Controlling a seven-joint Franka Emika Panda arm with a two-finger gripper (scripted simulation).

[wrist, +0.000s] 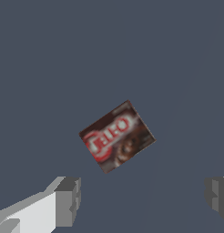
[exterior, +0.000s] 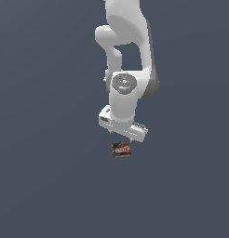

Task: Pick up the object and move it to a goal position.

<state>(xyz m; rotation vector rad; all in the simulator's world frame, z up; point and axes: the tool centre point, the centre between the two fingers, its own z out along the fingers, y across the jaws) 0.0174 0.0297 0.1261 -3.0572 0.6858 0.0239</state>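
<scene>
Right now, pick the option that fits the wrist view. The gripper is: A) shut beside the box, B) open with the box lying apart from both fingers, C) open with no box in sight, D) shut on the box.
B: the fingers stand wide apart, and the box lies clear of the gripper, touched by neither.
</scene>
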